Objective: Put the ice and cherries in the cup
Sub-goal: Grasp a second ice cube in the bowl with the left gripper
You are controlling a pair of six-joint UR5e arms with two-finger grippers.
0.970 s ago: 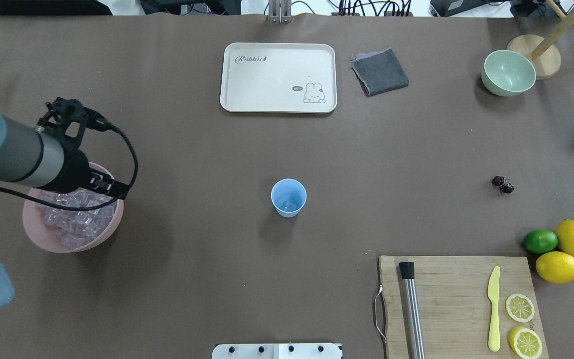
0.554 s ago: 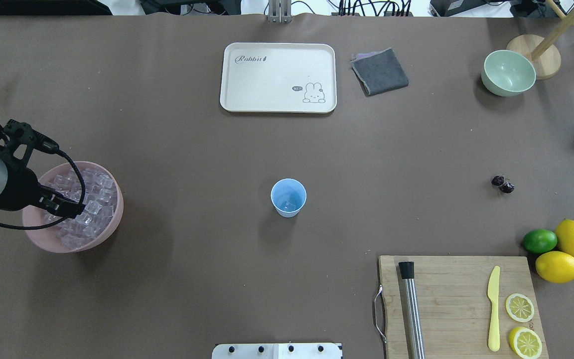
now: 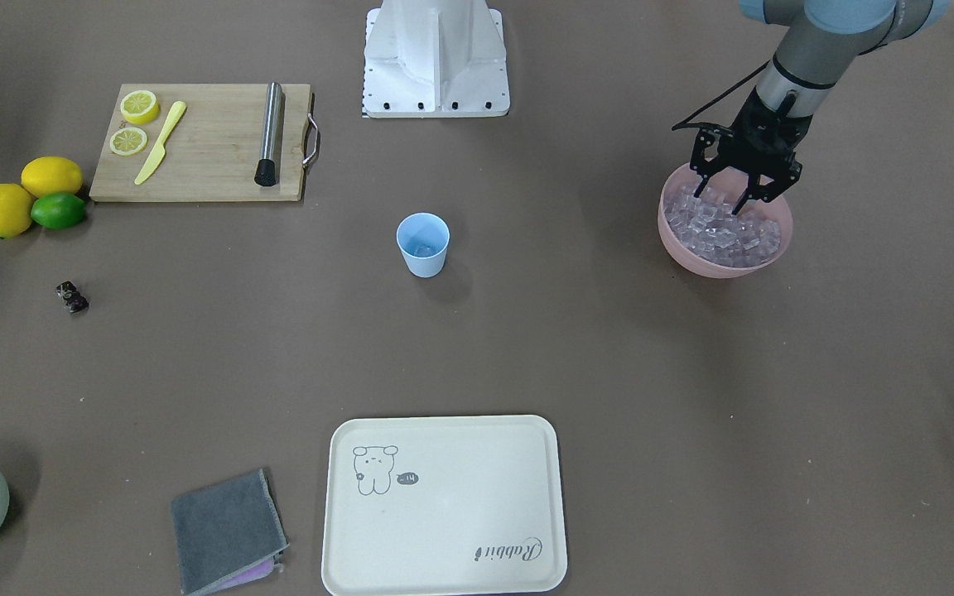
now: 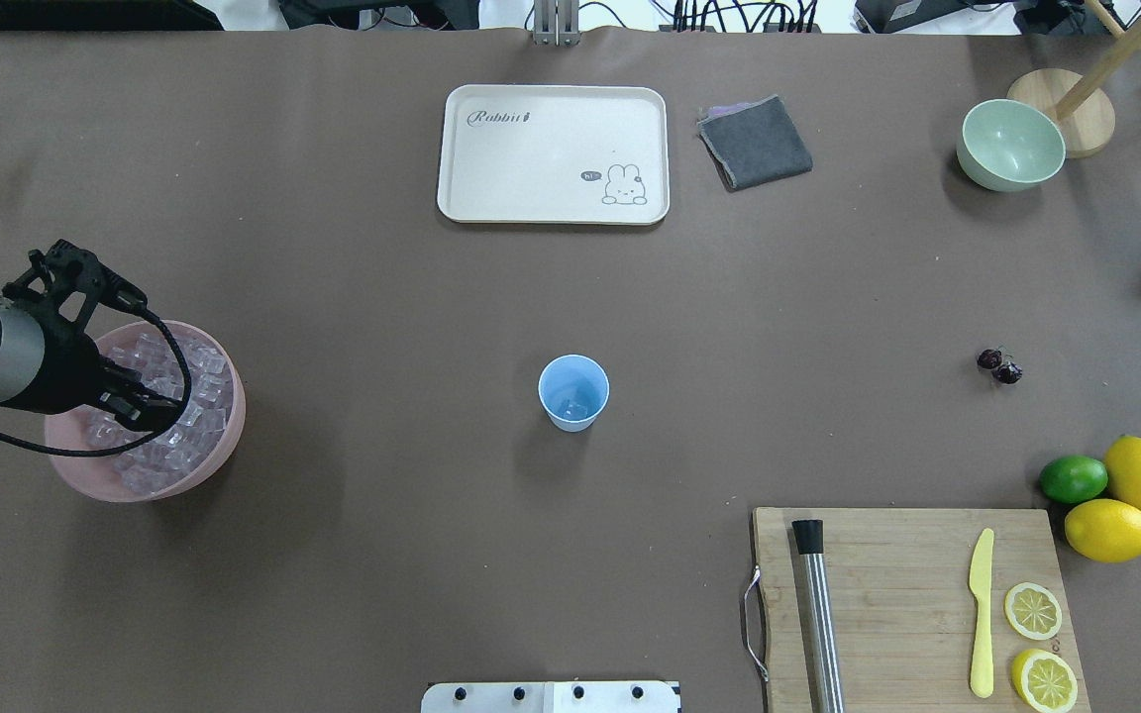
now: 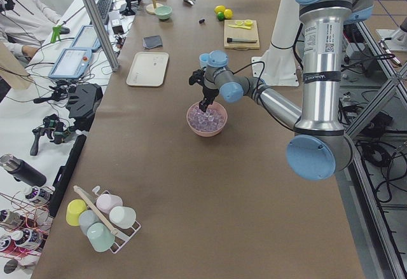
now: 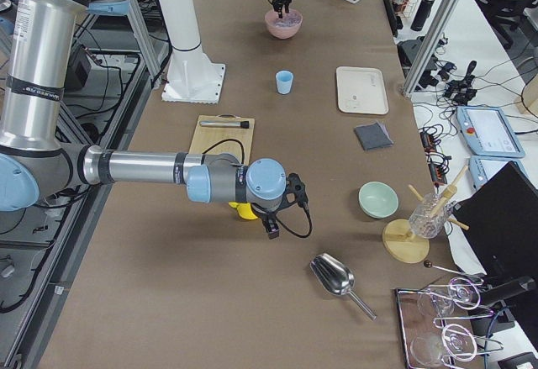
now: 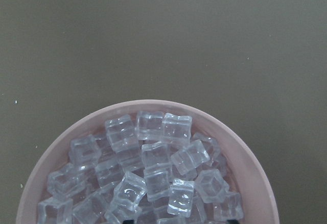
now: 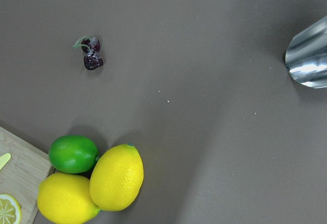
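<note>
The light blue cup (image 4: 573, 392) stands mid-table with one ice cube in it; it also shows in the front view (image 3: 422, 244). Several clear ice cubes (image 7: 148, 168) fill a pink bowl (image 4: 224, 448) at the left. My left gripper (image 3: 724, 195) is open, with its fingertips above the ice (image 3: 721, 230) in the bowl (image 3: 721, 269). The dark cherries (image 4: 999, 365) lie on the table far right, and show in the right wrist view (image 8: 91, 53). My right gripper (image 6: 271, 228) shows only in the right side view, near the lemons; I cannot tell whether it is open or shut.
A cream tray (image 4: 553, 153), a grey cloth (image 4: 755, 142) and a pale green bowl (image 4: 1011, 145) sit at the far side. A cutting board (image 4: 912, 604) holds a steel muddler, a yellow knife and lemon slices. Two lemons (image 4: 1125, 500) and a lime (image 4: 1074, 478) lie beside it. A metal scoop (image 8: 309, 55) lies at the right.
My left arm has drawn back towards the view's left, so the gripper went from the bowl's right rim to over the ice. The cup and cherries have not moved.
</note>
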